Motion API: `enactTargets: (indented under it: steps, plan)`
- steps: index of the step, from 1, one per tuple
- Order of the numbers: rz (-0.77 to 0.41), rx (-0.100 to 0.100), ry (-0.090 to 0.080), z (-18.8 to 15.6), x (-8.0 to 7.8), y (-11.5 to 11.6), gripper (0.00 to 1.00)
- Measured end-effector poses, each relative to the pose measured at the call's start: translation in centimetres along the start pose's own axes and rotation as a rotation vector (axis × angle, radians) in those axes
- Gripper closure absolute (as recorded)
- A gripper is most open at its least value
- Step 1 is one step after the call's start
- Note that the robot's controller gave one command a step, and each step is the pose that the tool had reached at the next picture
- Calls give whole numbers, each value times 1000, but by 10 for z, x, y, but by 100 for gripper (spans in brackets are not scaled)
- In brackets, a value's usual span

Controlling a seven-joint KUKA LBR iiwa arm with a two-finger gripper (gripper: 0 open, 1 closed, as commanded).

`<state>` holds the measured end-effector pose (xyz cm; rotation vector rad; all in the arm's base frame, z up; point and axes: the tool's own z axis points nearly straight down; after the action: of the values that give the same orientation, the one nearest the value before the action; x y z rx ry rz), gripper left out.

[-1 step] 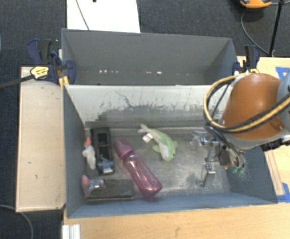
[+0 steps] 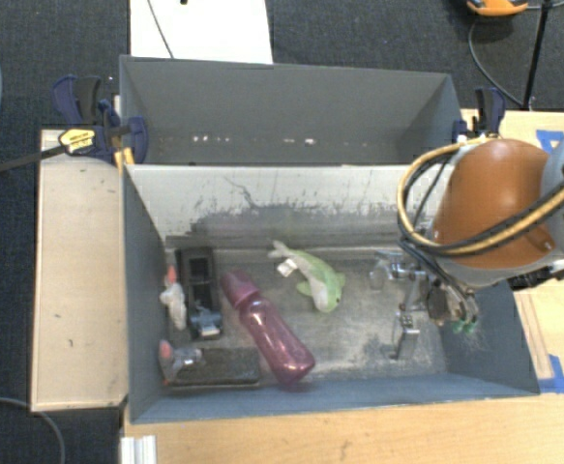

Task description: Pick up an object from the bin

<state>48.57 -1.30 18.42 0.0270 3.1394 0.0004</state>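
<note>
- Gripper (image 2: 407,341) low over the right part of the bin (image 2: 262,196) floor, on a bare patch. Nothing seen in its grasp; open or closed, cannot tell.
- No thing directly under it. Nearest candidate: pale green soft toy (image 2: 318,280), mid-floor, left of the gripper and apart from it.
- Risk: closing here likely takes only air or scrapes metal, since the floor beneath looks bare.
- Risk: right wall and front wall are both near the tool; a sideways correction could knock the wrist and its orange cover (image 2: 489,201) against the rim.
- Risk: the toy looks limp and lumpy; a pinch on an edge may slip free on the lift.
- Purple bottle (image 2: 270,332) lies slanted just left of the toy, near it. Round body, apt to roll if nudged.
- Far left: black boxy thing (image 2: 198,288), small white piece (image 2: 173,303) beside it, dark flat pad (image 2: 219,365) along the front wall. Closely packed, poor clearance between them.
- Path from the gripper to the toy looks open; nothing stands between.
</note>
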Motion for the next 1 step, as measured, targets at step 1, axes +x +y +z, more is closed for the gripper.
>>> enactTargets:
  steps: [1]
  plan:
    - [-5, 1, -5, 6, -9, 3, 0]
